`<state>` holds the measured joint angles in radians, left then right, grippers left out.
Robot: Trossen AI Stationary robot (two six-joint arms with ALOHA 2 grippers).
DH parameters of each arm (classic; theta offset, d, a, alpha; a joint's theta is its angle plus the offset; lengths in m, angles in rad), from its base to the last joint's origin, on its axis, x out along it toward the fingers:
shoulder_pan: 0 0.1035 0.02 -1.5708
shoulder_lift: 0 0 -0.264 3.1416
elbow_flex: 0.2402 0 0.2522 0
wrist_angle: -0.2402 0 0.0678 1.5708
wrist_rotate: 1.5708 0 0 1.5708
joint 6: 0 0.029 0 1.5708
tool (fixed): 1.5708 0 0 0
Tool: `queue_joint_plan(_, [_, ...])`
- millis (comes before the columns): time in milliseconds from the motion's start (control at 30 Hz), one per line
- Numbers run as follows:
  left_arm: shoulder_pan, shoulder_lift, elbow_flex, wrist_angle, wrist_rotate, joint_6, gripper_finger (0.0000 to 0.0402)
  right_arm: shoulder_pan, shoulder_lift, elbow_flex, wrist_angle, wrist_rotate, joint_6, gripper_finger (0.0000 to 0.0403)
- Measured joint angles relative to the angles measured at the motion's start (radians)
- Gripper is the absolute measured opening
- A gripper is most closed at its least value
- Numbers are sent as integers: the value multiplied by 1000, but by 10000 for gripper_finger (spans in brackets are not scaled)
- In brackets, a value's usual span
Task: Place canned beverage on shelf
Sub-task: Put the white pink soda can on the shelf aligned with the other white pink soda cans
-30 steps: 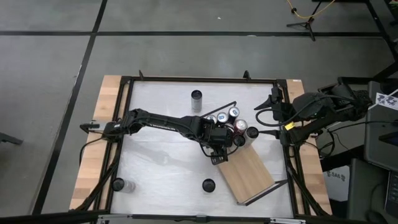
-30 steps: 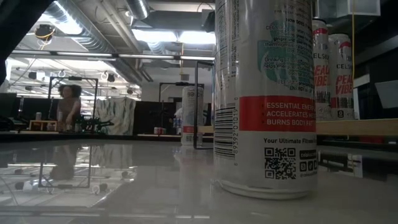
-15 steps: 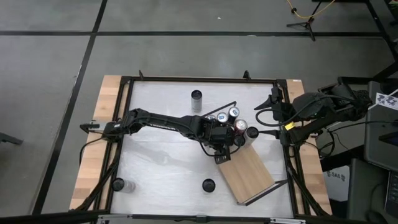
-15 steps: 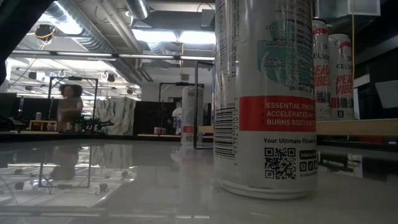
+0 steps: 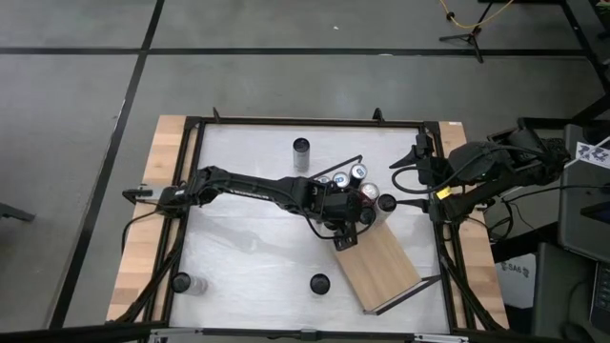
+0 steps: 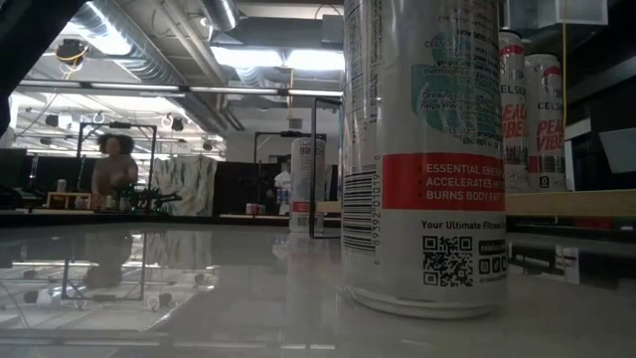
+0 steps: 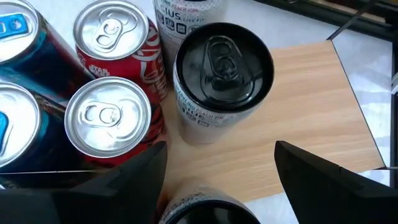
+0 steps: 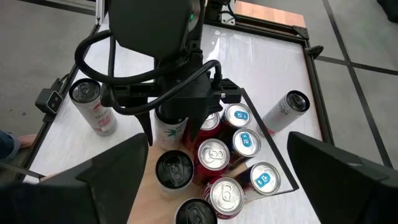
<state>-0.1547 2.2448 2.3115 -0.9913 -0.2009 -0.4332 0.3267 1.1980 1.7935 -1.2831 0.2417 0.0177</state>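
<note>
High view shows only a small change from one second ago: the left gripper [image 5: 345,232] has slid a little toward the free end of the long light-wood shelf board [image 5: 386,269] and now stands over its edge, beside the group of cans. The right arm has not moved; it waits at the right side of the table, and its right gripper [image 8: 217,180] stays spread wide with nothing between the fingers.

Left wrist view looks down between the two dark fingers [image 7: 140,174] of the left gripper. They are spread around a white can with a black top [image 7: 208,211], of which only a part of the rim is visible. I cannot tell whether the pads touch it. Just beyond it a second white can with black lid [image 7: 221,84] stands upright on the wood, and beside that stand two red cans with silver tops [image 7: 109,121] and blue cans [image 7: 12,37], all close together.

The board lies at an angle on the white tabletop [image 5: 248,267], with thin black wire rails at its short ends. Three more cans stand apart on the white surface: one near the far edge [image 5: 301,152], one near the front [image 5: 319,283] and one at the front left corner [image 5: 181,282].

Low view has a tall white can with red band [image 6: 425,149] very near the camera. Behind the table is a workshop with ceiling lights, where a person [image 6: 111,169] stands at a bench, almost in the same place as before.
</note>
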Motion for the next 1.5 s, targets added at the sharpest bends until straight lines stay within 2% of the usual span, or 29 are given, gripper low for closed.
queue_joint_plan(167, [7,-3,46,8,-14,54,288,0,0,0,0,0,0,374])
queue_joint_plan(300, [11,-42,43,24,-67,103,288,0,3,0,-1,0,0,374])
queue_joint_plan(433, [24,-77,43,12,-78,161,288,0,6,0,-1,0,0,374])
queue_joint_plan(800, [28,-181,43,-45,-105,174,279,0,33,0,-2,2,0,374])
queue_joint_plan(933, [13,-246,43,-120,-126,159,250,0,46,-1,-1,5,0,374])
queue_joint_plan(1200, [-56,-353,43,-396,-148,60,162,0,92,-2,9,19,0,374])
queue_joint_plan(1400, [-153,-368,42,-580,-271,-20,101,0,148,-2,12,11,0,374])
queue_joint_plan(1500, [-198,-370,-4,-569,-295,-44,76,0,177,-2,21,10,0,374])
